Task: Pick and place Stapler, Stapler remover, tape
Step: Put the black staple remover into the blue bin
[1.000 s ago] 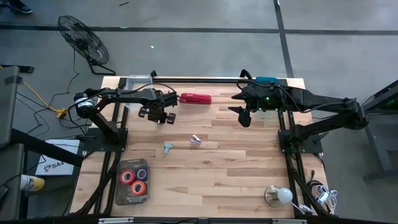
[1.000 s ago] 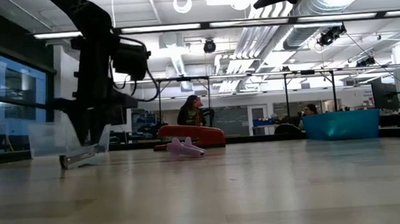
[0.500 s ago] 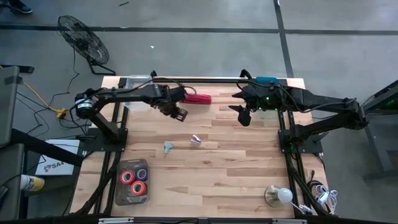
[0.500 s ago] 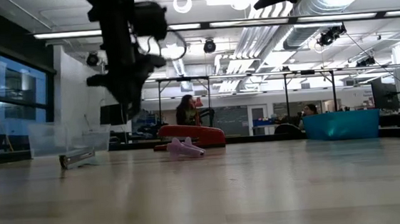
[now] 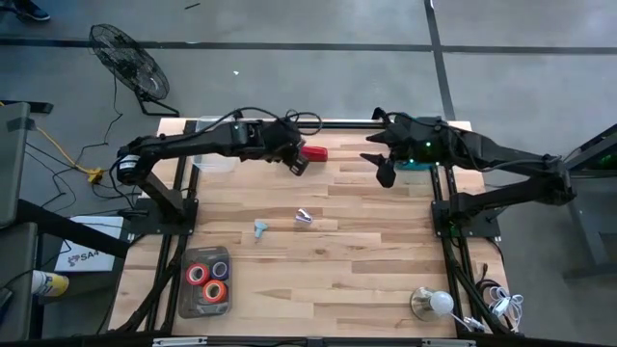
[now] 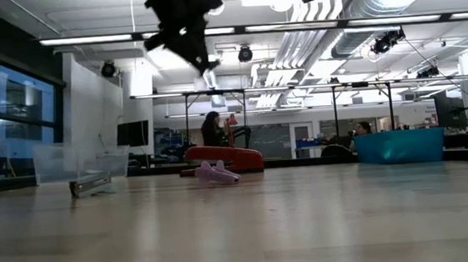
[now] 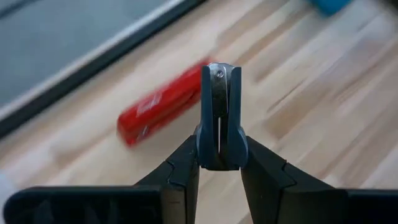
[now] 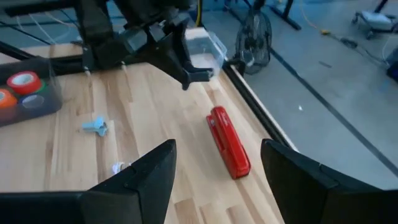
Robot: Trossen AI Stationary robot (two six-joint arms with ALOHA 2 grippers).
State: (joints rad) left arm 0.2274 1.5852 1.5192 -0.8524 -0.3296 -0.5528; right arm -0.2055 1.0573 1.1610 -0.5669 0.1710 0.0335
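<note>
the stapler (image 5: pixel 314 153) is long, narrow and bright red, lying flat at the table's far edge. the left gripper (image 5: pixel 300 166) hovers beside it, fingers closed on the stapler remover; the right gripper (image 5: pixel 386 173) hangs with fingers spread.

Stapler (image 5: pixel 310 152) at table (image 5: pixel 366 260) far edge, left gripper (image 5: pixel 300 164) above its left end. Two small pieces (image 5: pixel 281 223) mid-table; tape (image 5: pixel 206 280) in tray (image 5: pixel 184 289) near-left; right gripper (image 5: pixel 385 174) far right.

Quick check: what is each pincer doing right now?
Left pincer: shut on the stapler remover, hovering above the long bright red desk stapler.
Right pincer: open, empty, raised over the far right part of the table.
</note>
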